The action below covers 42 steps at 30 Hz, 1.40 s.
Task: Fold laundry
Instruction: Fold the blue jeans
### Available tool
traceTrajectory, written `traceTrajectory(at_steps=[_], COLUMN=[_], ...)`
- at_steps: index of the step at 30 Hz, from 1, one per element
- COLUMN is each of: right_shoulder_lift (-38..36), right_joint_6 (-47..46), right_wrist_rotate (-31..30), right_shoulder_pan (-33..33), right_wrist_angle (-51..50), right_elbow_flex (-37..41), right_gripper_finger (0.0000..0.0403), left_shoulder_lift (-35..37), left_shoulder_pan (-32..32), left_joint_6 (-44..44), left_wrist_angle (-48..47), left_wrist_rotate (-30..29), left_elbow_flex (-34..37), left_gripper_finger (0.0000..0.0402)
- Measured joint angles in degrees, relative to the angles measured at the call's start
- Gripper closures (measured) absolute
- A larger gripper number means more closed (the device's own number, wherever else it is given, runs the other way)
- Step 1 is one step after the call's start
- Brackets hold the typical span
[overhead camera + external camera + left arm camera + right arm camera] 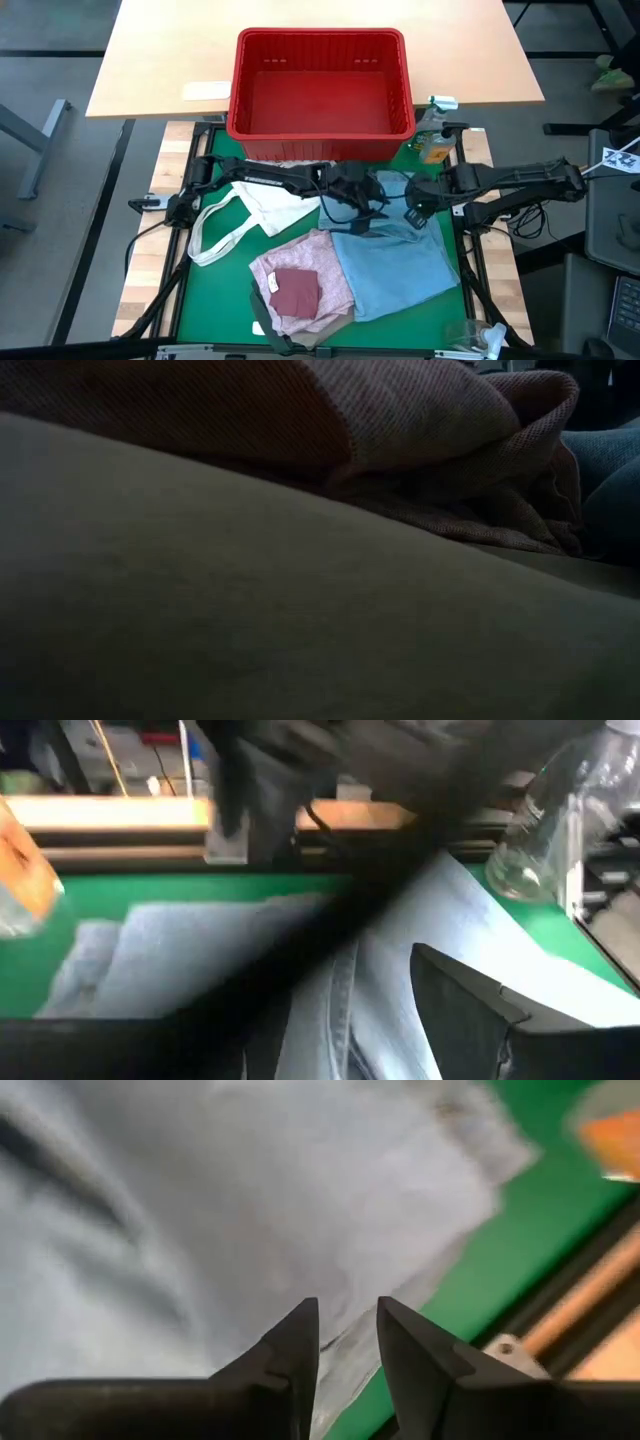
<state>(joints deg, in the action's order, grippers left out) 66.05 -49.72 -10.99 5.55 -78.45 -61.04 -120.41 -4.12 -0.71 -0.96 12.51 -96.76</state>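
A: Where does the pale blue denim jeans garment (395, 265) lie?

B: On the green-covered worktop (215, 280), right of centre, spread in a rough flat panel. Just left of it lies the mottled pink knit top (300, 270), with a dark red folded piece (295, 292) resting on it. The red plastic basket (322, 92) stands at the far edge, and a white tote bag (250, 212) lies to the left.

A: How does the denim look?

B: Light wash, matte, a seam running through it in the left wrist view. Edges fairly straight, few creases.

A: End effectors?

B: The left end effector (362, 215) hangs over the far edge of the jeans near the middle. That picture is blurred, but its fingers are spread part way. The right end effector (347, 1342) sits well above the far right part of the denim, fingers parted by a narrow gap, nothing seen between them.

A: Handling?

B: My judgement: denim is heavier and stiffer than the knit, limp but holds a crease. It should not slip much on the green cover. Best taken at the far corners, or at a hem or seam where the cloth is thick, one end effector per corner.
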Motion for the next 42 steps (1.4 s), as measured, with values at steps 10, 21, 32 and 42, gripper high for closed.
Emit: traceTrajectory(at_steps=[10, 21, 32, 42], right_shoulder_lift=[-0.63, -11.43, -12.55, -11.11], right_joint_6=[-10.02, -10.11, -9.90, -10.02], right_wrist_rotate=[-0.86, 3.11, 3.13, 5.87], right_shoulder_pan=[-1.29, -10.60, -13.87, -13.87], right_wrist_angle=[-8.90, 0.33, 3.25, 4.35], right_elbow_flex=[0.05, 12.77, 14.82, 14.80], right_gripper_finger=[0.0297, 0.0297, 0.0297, 0.0297], left_shoulder_lift=[-0.03, -0.07, -0.10, -0.10], left_shoulder_pan=[0.98, 2.93, 3.34, 3.56], left_joint_6=[0.02, -1.54, -1.55, -1.53], left_wrist_angle=[-11.13, -10.97, -10.98, -11.02], left_wrist_rotate=[0.15, -1.32, -2.76, -3.13], left_elbow_flex=[0.01, 0.01, 0.01, 0.01], left_gripper_finger=[0.0207, 0.0207, 0.0207, 0.0207])
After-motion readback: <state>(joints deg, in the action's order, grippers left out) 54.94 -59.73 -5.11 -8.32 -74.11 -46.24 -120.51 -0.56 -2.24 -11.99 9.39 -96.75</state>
